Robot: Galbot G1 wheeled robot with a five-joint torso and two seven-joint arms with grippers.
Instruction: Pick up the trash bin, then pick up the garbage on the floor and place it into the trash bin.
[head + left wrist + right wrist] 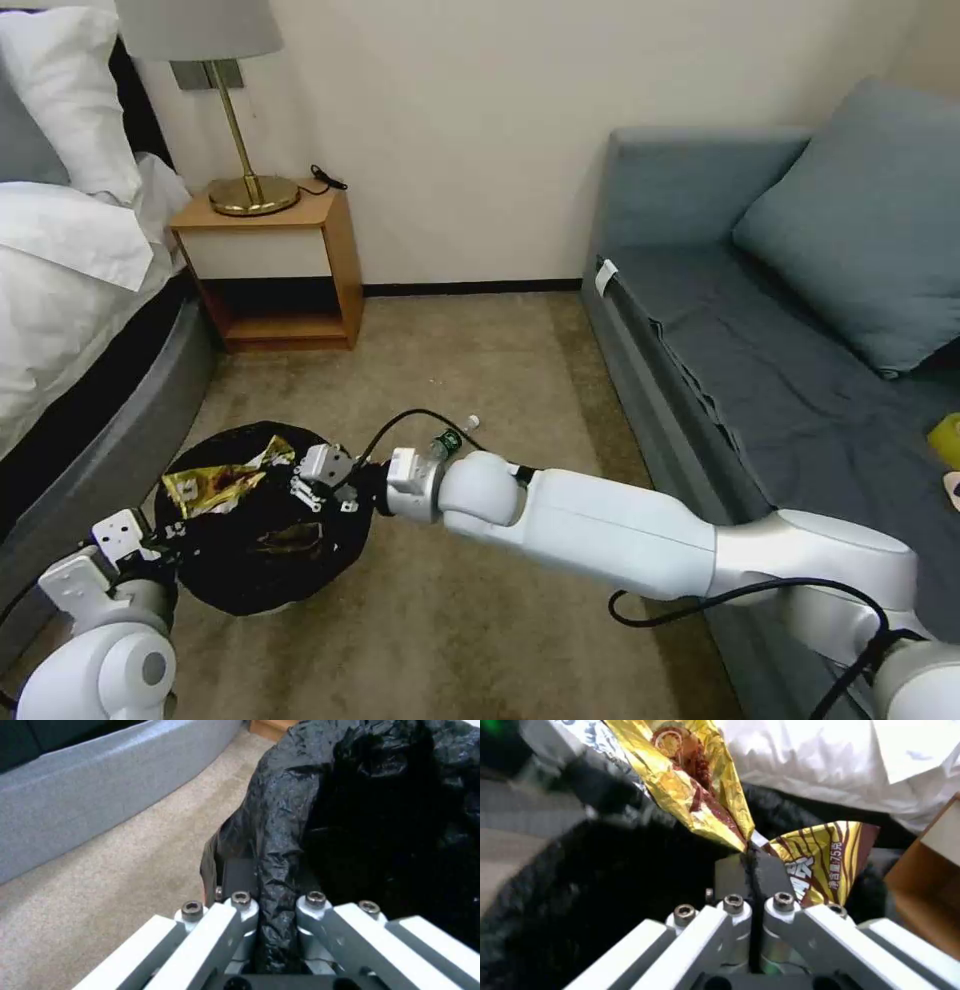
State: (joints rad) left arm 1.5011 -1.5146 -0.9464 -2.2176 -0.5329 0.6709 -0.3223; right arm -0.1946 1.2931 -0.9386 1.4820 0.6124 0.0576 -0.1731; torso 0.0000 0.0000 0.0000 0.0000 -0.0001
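The trash bin (250,570), lined with a crinkly black bag (380,832), is at the lower left beside the bed. My left gripper (172,532) is shut on its bagged rim (275,870). My right gripper (290,480) reaches over the bin's mouth and is shut on a shiny gold snack wrapper (215,485), pinching its edge (700,806) between the fingertips (737,864). A brown crumpled piece (290,540) lies inside the bin. A small clear green-labelled bottle (447,440) lies on the carpet just behind my right wrist.
The bed (60,300) with its grey base (75,795) is close on the left. A wooden nightstand (280,260) with a brass lamp stands at the back, and a grey sofa (780,360) runs along the right. Beige carpet lies between them.
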